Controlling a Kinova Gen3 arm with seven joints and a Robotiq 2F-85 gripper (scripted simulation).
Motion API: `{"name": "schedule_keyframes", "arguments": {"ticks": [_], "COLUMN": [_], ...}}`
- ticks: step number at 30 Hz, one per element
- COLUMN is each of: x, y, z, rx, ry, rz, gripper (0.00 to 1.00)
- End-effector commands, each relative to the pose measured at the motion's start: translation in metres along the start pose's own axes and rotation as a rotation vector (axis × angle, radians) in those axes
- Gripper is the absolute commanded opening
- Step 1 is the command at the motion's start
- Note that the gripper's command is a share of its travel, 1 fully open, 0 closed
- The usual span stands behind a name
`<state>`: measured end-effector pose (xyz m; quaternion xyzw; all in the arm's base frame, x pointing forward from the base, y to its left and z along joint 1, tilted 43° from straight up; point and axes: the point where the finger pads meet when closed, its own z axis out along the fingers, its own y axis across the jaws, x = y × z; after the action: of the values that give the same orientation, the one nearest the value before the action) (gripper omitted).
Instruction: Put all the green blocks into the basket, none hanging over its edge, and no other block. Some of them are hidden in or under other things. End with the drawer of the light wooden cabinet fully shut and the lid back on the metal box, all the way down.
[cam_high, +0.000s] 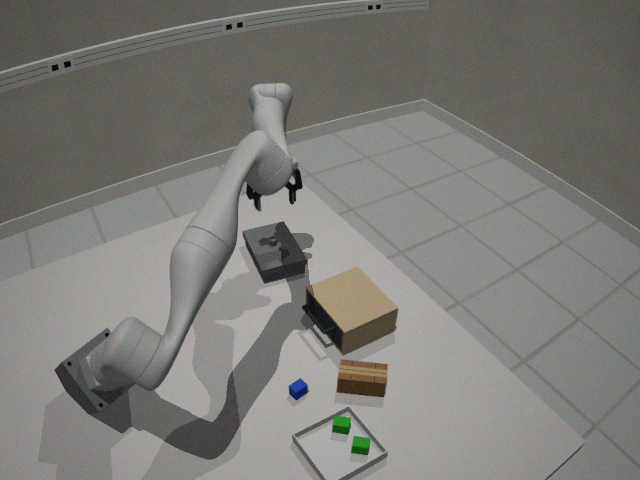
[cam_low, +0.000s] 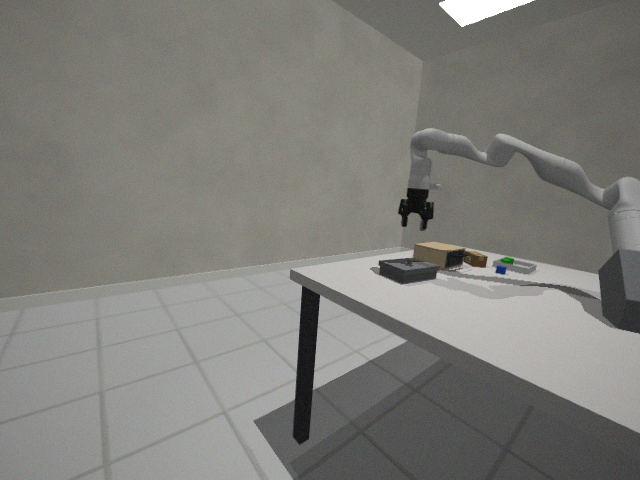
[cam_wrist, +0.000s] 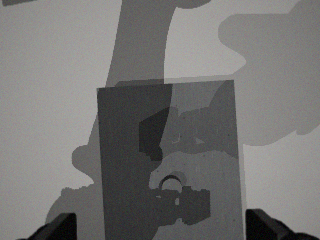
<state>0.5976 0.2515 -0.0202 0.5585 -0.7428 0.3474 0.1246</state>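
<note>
My gripper (cam_high: 275, 204) (cam_low: 413, 226) (cam_wrist: 160, 225) is open and empty, high above the metal box. The dark grey metal box (cam_high: 285, 271) (cam_low: 408, 275) stands on the table with its lid (cam_high: 258, 238) (cam_wrist: 215, 170) on top; the lid has a small round knob (cam_wrist: 171, 180). The light wooden cabinet (cam_high: 356, 297) (cam_low: 436, 254) has its dark drawer front and handle facing the robot's side; the drawer looks shut, or nearly so. Two green blocks (cam_high: 341, 424) (cam_high: 360, 445) are inside the basket (cam_high: 364, 466), clear of its rim. Whatever is inside the metal box or cabinet is hidden.
A blue block (cam_high: 298, 389) (cam_low: 500, 269) lies on the table outside the basket, on the robot's side. A brown box (cam_high: 361, 384) (cam_low: 476, 259) with a pale strip stands between the cabinet and the basket. The table's far edge runs behind the cabinet.
</note>
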Motion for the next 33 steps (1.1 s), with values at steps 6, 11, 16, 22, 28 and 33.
{"name": "schedule_keyframes", "arguments": {"ticks": [6, 11, 16, 22, 28, 33], "x": [0.012, 0.03, 0.057, 0.087, 0.138, 0.189], "y": [-0.017, -0.033, -0.053, -0.072, -0.091, -0.106], "z": [-0.008, -0.013, -0.019, -0.022, -0.025, -0.025], "rx": [0.009, 0.017, 0.026, 0.037, 0.03, 0.032], "ry": [-0.025, -0.034, -0.044, -0.048, -0.059, -0.063], "rz": [0.084, 0.181, 0.31, 0.437, 0.655, 0.856], "gripper": [1.0, 1.0, 1.0, 1.0, 1.0, 1.0]}}
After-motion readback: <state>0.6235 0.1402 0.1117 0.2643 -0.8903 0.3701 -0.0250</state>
